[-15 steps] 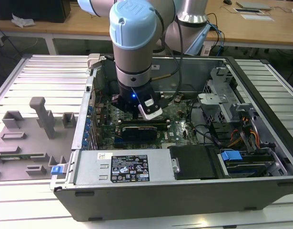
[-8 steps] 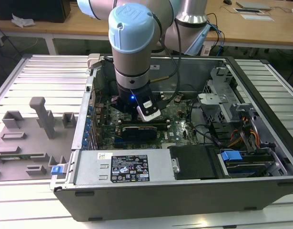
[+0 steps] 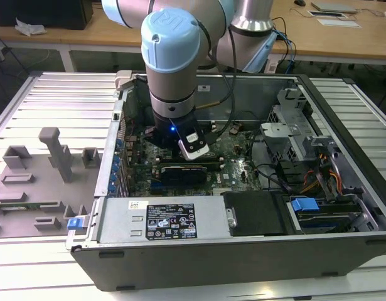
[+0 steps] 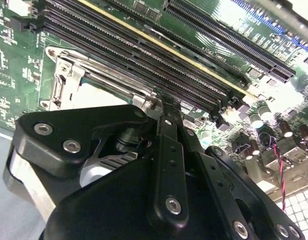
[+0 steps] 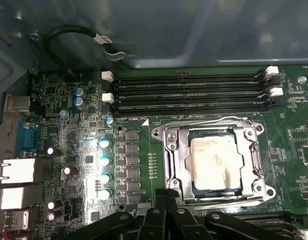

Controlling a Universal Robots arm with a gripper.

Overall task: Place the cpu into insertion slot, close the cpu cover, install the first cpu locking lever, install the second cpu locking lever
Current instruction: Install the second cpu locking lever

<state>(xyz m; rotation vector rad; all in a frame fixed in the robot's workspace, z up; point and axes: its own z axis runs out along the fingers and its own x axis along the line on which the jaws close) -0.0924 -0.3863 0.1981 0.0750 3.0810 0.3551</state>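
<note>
In the first wrist view the cpu (image 5: 215, 159) lies flat in the insertion slot (image 5: 193, 186) on the green board, pale face up. The silver cpu cover (image 5: 177, 161) is down over it and frames it. A thin metal lever (image 5: 204, 123) runs along the socket edge beside the memory slots. My gripper (image 5: 166, 194) sits at the opposite socket edge, its black fingers (image 5: 156, 212) shut together. In the second wrist view the gripper (image 4: 161, 96) has its tip against the silver edge of the cpu cover (image 4: 68, 80). In the exterior view my arm (image 3: 172, 75) reaches down into the open computer case.
Long black memory slots (image 5: 189, 92) run beside the socket. Blue-topped capacitors (image 5: 104, 160) and metal ports (image 5: 16, 172) stand on the other side. The case holds a power supply (image 3: 171, 219) and a drive cage (image 3: 287, 132). A grey fixture tray (image 3: 36, 182) lies at the exterior view's left.
</note>
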